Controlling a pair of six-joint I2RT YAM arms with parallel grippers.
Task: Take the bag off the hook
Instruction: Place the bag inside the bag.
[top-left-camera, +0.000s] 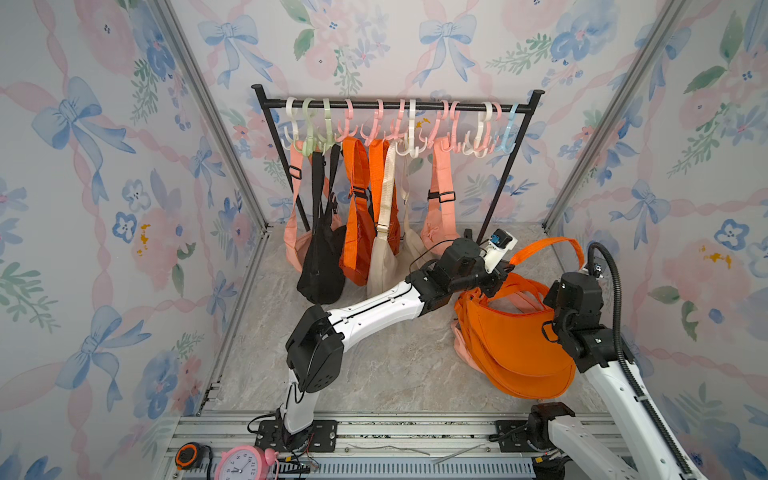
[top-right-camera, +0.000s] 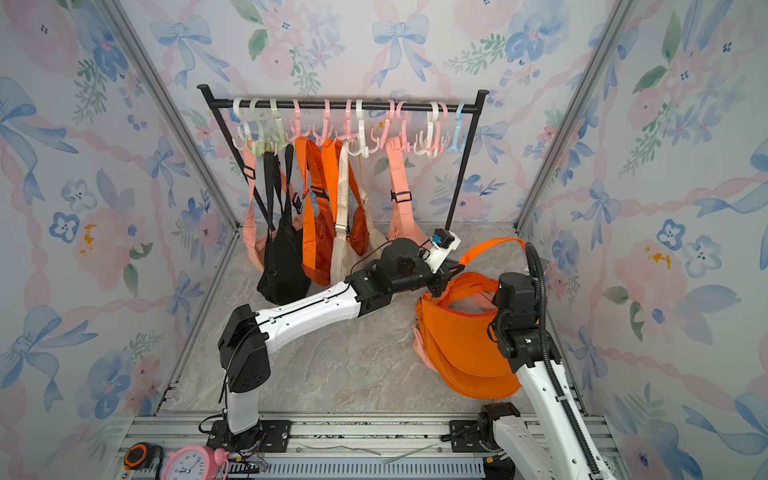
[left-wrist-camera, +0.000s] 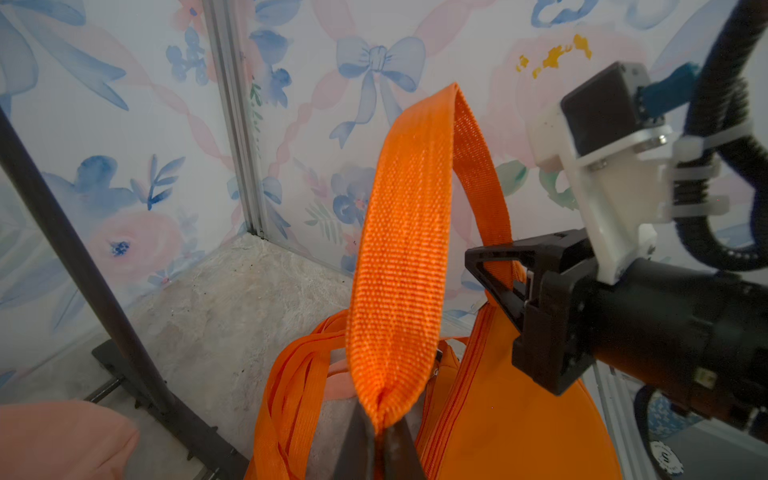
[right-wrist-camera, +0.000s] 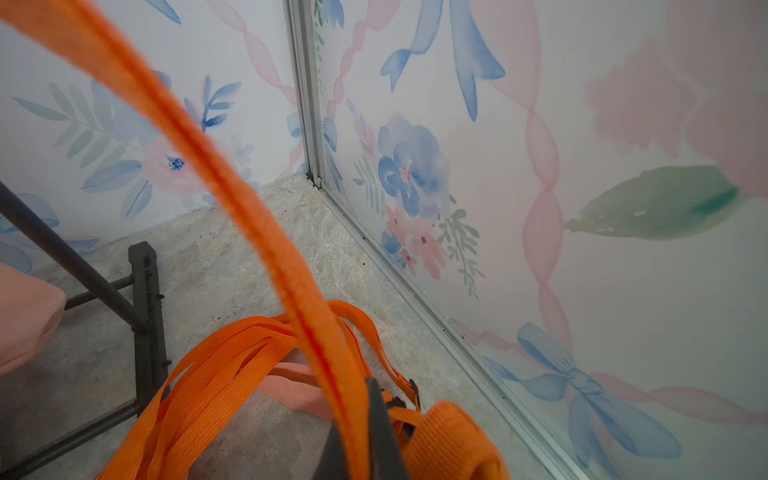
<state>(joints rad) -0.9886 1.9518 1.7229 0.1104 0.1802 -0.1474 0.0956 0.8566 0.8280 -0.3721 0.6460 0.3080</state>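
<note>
Left claw was pinched tight on the woven orange strap, and right claw was clamped on the same strap, with the loop arching up between the 2. Below both claws, the orange fabric crescent bag sat slumped on the marbled floor.
</note>
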